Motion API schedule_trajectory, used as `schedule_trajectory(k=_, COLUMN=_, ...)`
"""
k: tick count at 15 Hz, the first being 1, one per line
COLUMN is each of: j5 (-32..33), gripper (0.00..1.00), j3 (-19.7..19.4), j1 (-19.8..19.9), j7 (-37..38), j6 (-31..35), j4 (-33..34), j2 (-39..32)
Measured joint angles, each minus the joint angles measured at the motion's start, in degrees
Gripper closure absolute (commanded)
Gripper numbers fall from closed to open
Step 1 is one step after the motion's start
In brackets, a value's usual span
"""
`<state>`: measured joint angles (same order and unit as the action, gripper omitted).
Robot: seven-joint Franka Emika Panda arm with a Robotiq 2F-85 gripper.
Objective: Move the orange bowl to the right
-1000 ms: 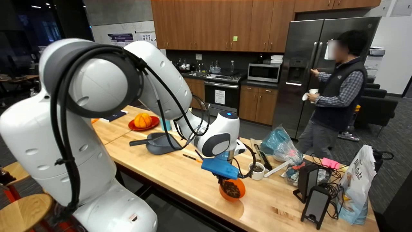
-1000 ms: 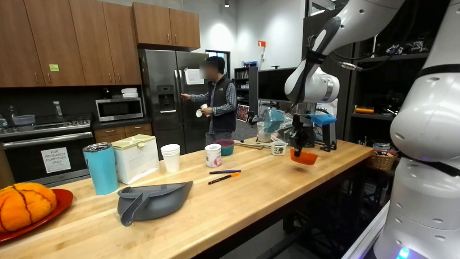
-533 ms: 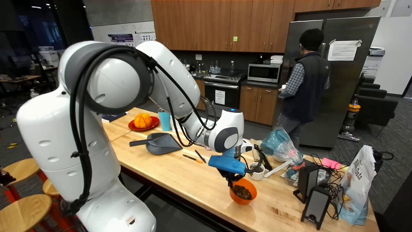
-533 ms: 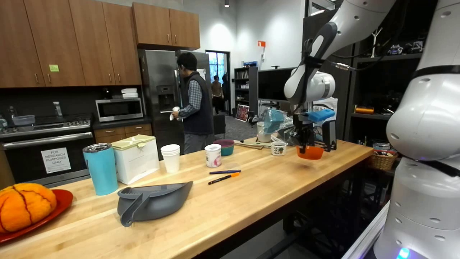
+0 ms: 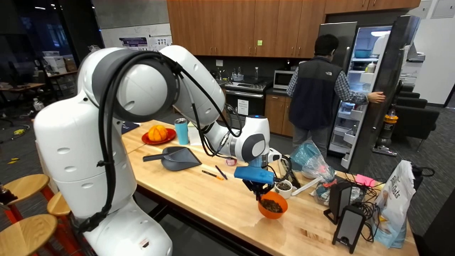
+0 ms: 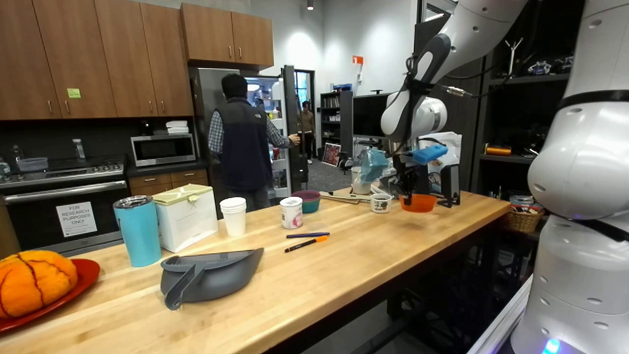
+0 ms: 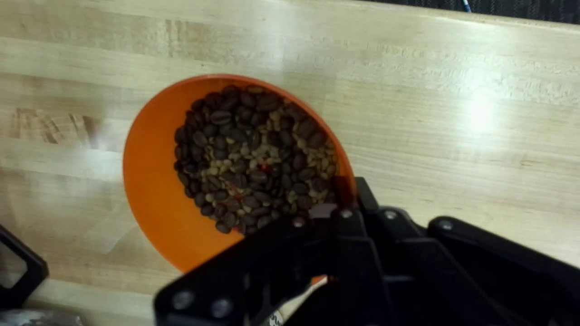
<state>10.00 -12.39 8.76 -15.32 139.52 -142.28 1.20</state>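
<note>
The orange bowl (image 5: 278, 198) holds dark beans and pale grains. It hangs a little above the wooden table, with a shadow under it in an exterior view (image 6: 420, 203). It is tilted in the wrist view (image 7: 152, 167). My gripper (image 5: 259, 198) is shut on the bowl's rim. In the wrist view the gripper (image 7: 353, 194) has one finger inside the wall and one outside, and its linkages hide the bowl's near part.
A white cup (image 5: 284, 192) stands close behind the bowl. Dark speakers (image 5: 350, 225), cables, a plastic bag (image 5: 309, 160) and an oats bag (image 5: 392, 202) stand farther right. A dustpan (image 5: 179, 160), pens (image 5: 212, 174) and a red plate (image 5: 170, 137) with a pumpkin lie left.
My gripper has carried the bowl rightward along the table, then slightly farther from the table's front edge. The bowl looks more level. The person has turned and opened the fridge.
</note>
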Motion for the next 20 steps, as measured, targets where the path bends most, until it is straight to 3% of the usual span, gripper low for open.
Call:
schedule_trajectory(k=9, j5=-2.3, gripper=0.99, j3=1.1, j1=-0.1, j7=1.1, j6=0.4, j4=0.3, j2=-0.6)
schedule_trajectory(k=14, j5=-10.4, gripper=0.99, j3=2.8, j1=-0.3, j7=6.8, j6=5.9, j4=0.4, j2=-4.5)
schedule_trajectory(k=20, j5=-11.4, gripper=0.99, j3=2.6, j1=-0.1, j7=14.2, j6=9.8, j4=0.8, j2=-8.1)
